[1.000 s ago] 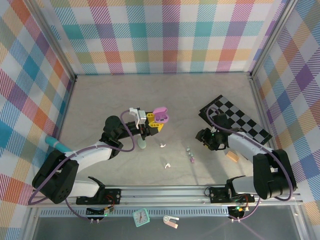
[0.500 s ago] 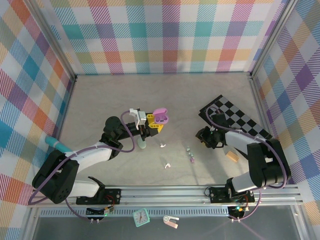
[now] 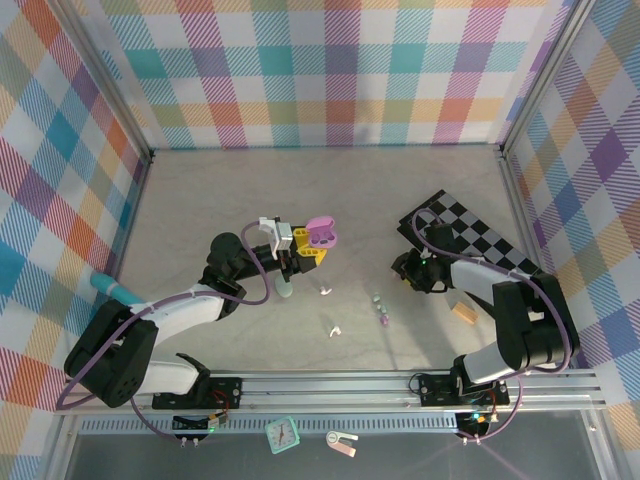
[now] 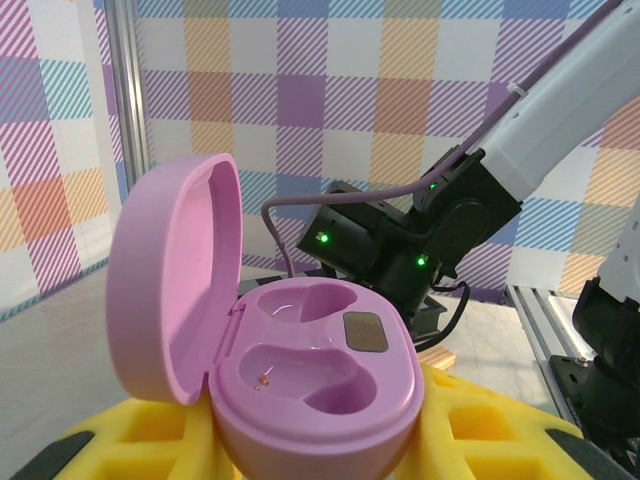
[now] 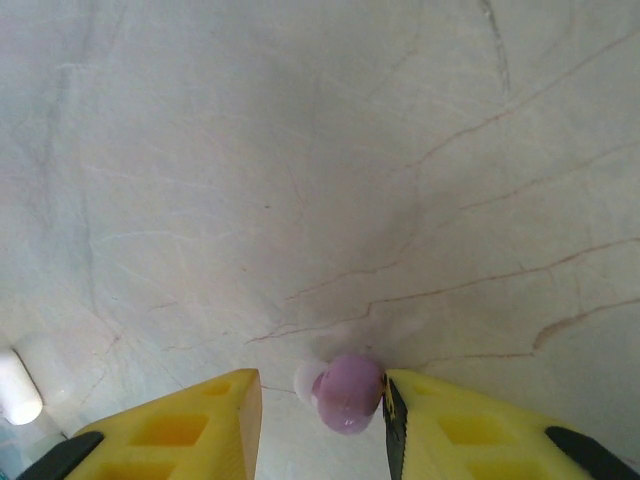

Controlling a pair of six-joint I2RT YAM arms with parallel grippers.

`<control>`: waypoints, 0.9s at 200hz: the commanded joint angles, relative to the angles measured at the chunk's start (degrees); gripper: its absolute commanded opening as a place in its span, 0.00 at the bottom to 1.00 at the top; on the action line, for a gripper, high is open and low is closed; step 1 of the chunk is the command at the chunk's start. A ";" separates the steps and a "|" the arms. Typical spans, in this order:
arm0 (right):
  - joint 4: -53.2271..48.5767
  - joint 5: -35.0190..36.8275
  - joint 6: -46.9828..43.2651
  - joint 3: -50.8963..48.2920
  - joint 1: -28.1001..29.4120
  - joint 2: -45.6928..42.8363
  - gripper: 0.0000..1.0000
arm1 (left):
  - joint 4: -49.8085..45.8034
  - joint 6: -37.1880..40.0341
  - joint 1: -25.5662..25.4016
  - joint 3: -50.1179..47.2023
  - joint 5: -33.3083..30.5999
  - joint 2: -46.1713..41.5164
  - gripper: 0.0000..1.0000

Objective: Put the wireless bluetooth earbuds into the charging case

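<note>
One pink case [image 4: 320,390] clamped in left pincer [image 3: 308,245], one purple earbud [image 5: 347,392] inside right pincer [image 5: 322,386], grip unclear

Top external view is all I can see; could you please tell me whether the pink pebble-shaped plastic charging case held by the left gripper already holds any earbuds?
Observer: No. In the left wrist view, the pink pebble-shaped plastic charging case stands open in the left gripper, and both wells are empty.
Operator: Thank you. What is the right gripper over?
Observer: In the right wrist view, a tiny pale purple plastic earbud lies on the marbled table between the right gripper's yellow fingers.
Operator: Is it gripped?
Observer: Not visibly; it touches one finger, with a gap to the other.
</note>
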 commanded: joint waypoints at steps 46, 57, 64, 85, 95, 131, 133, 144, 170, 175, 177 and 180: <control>2.79 -1.68 -1.38 0.89 -0.27 1.53 0.38 | 2.54 -0.23 0.62 0.17 1.34 0.04 0.22; 3.14 -2.02 -1.84 0.86 -0.25 1.80 0.37 | 2.59 -0.25 0.62 0.09 1.33 0.02 0.22; 3.31 -2.41 -2.18 0.99 -0.25 2.03 0.37 | 2.59 -0.25 0.62 0.08 1.31 0.13 0.22; 2.87 -2.04 -2.67 1.15 -0.25 2.57 0.37 | 2.60 -0.25 0.62 0.08 1.35 0.19 0.22; 3.22 -2.04 -2.74 1.12 -0.30 2.78 0.37 | 2.76 -0.25 0.62 0.24 1.28 0.25 0.22; 3.82 -2.13 -2.91 1.48 -0.30 3.92 0.32 | 2.94 -0.36 0.62 0.50 1.59 0.56 0.22; 3.73 -2.13 -2.98 1.56 -0.32 3.99 0.31 | 2.92 -0.40 0.62 0.51 1.54 0.56 0.22; 3.58 -2.05 -3.22 1.84 -0.23 4.19 0.30 | 2.95 -0.35 0.62 0.52 1.59 0.63 0.22; 3.20 -2.39 -4.03 2.32 -0.22 4.19 0.26 | 2.94 -0.36 0.60 0.65 1.62 0.91 0.22; 3.20 -2.59 -4.14 2.43 -0.19 4.11 0.26 | 2.97 -0.37 0.62 0.68 1.65 1.01 0.22; 3.16 -2.64 -4.19 2.51 -0.25 4.11 0.26 | 3.01 -0.37 0.64 0.69 1.62 1.09 0.22; 3.20 -2.84 -4.23 2.57 -0.29 4.11 0.26 | 3.02 -0.38 0.62 0.69 1.64 1.16 0.22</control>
